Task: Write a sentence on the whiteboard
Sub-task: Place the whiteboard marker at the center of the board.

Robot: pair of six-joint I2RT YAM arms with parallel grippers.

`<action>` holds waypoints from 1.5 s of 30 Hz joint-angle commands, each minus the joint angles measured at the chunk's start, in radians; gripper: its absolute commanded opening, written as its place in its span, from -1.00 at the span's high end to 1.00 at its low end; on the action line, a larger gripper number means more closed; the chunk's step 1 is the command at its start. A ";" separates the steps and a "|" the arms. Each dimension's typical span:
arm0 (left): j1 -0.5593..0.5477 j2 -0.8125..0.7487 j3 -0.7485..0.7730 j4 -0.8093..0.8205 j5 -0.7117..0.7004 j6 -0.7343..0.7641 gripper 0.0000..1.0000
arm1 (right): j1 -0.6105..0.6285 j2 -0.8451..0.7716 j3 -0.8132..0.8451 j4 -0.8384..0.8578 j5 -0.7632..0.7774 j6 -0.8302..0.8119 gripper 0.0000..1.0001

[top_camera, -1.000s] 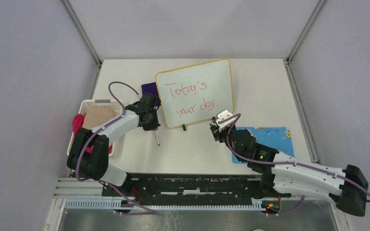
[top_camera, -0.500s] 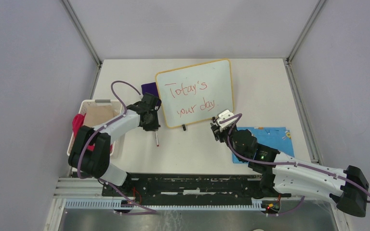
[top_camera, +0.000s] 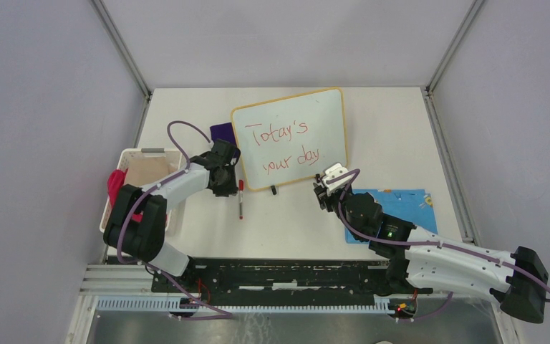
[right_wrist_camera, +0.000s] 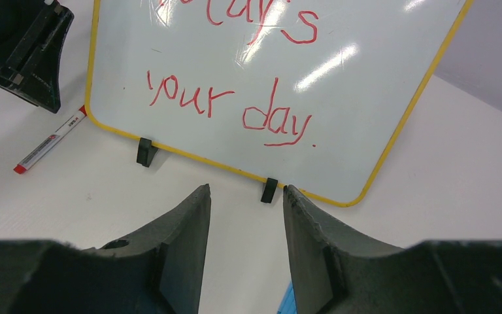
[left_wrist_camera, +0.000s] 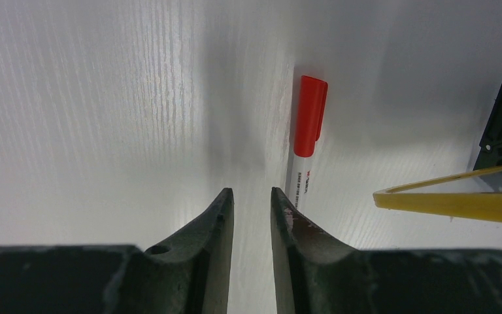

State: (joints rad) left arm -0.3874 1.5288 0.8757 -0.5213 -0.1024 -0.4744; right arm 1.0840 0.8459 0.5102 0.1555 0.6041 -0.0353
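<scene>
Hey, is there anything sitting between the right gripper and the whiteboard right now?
Nothing visible. Only bare table lies between the right gripper and the near edge of the whiteboard. The red marker lies off to the side, by the left gripper.

- Rectangular white whiteboard [right_wrist_camera: 366, 98] with a thin yellow frame: glossy, smooth, streaked with light glare.
- White bench [left_wrist_camera: 104, 98]: matt, with a fine ribbed grain.
- Red-capped white marker [left_wrist_camera: 309, 116], at 1 o'clock of the left claw [left_wrist_camera: 248, 196]: smooth, slightly shiny plastic.
- Left claw's dark fingers [left_wrist_camera: 212, 222]: matt, scuffed.
- Blue patterned cloth [top_camera: 415, 204]: matt fabric.
</scene>
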 commanded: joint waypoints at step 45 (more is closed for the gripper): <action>-0.156 -0.047 -0.155 0.029 -0.193 -0.187 0.48 | -0.002 -0.040 0.016 0.022 0.033 -0.026 0.00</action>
State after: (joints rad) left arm -0.5518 1.4780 0.7467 -0.4274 -0.2375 -0.6163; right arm 1.0840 0.8215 0.5102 0.1562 0.6090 -0.0544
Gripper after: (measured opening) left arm 0.287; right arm 0.501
